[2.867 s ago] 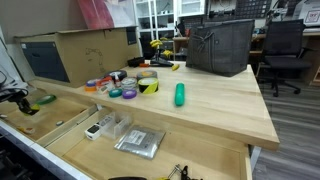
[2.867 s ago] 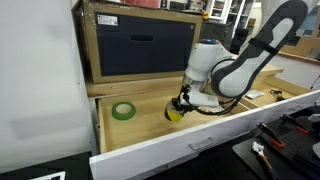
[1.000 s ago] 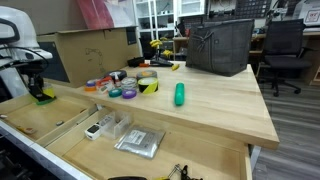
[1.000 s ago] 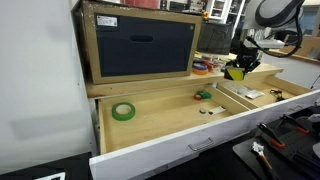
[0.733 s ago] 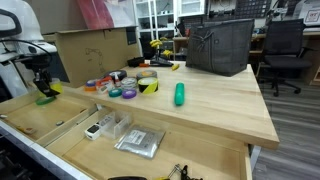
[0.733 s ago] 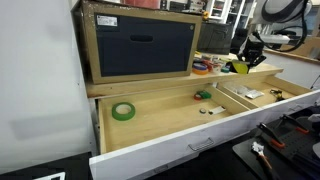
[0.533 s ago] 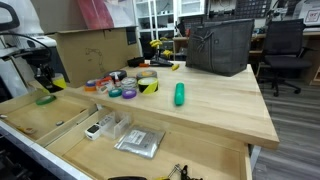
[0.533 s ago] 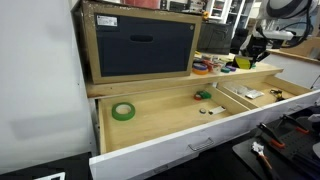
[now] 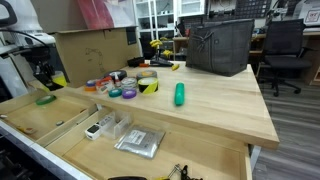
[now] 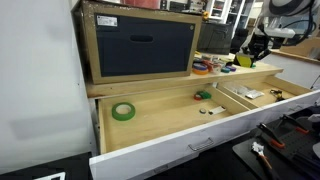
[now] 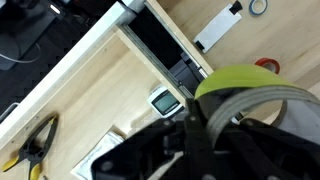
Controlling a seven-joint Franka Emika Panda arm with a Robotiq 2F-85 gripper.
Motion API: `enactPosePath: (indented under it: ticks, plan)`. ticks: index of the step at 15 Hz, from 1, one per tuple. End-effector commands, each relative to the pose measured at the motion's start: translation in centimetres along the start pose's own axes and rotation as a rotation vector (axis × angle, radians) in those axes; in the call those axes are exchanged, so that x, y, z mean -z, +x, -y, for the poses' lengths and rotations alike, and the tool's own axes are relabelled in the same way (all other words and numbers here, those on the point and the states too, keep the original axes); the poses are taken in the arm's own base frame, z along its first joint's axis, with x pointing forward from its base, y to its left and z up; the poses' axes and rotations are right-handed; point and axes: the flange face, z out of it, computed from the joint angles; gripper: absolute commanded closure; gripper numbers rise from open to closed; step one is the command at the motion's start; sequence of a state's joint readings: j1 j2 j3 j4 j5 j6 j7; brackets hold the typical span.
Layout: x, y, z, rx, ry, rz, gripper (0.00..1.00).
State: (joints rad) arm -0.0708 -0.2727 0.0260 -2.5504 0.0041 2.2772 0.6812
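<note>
My gripper (image 11: 215, 125) is shut on a yellow-green tape roll (image 11: 240, 85) with a grey inner core, which fills the lower right of the wrist view. In both exterior views the gripper (image 9: 46, 72) (image 10: 255, 50) hangs above the end of the wooden tabletop, over the open drawer's edge, and the roll shows below the fingers (image 9: 58, 83) (image 10: 245, 61). A green tape roll (image 10: 123, 110) lies flat in the open drawer (image 10: 160, 125); it also shows in an exterior view (image 9: 45, 98).
Several tape rolls (image 9: 125, 85) and a green cylinder (image 9: 180, 94) lie on the tabletop. A dark bag (image 9: 220, 45) and a cardboard box (image 9: 95, 50) stand behind. Drawer compartments hold a small timer (image 11: 165, 100), a plastic packet (image 9: 138, 142) and a spring clamp (image 11: 35, 140).
The gripper has lifted the yellow-green roll out of the drawer and carried it up and across towards the tabletop's end. The green roll has stayed in the drawer.
</note>
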Motion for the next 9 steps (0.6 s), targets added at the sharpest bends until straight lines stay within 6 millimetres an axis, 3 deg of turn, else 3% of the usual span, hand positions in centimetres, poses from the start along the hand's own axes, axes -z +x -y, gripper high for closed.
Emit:
enactPosePath:
  ticks: [1,3,9]
  plan:
    - [0.1,0.3,0.0,-0.01,0.016,0.002,0.99]
    - [0.1,1.5,-0.4,-0.036,0.023,-0.002,0.99]
    - [0.6,9.4,-4.4,-0.164,0.049,-0.049,0.99]
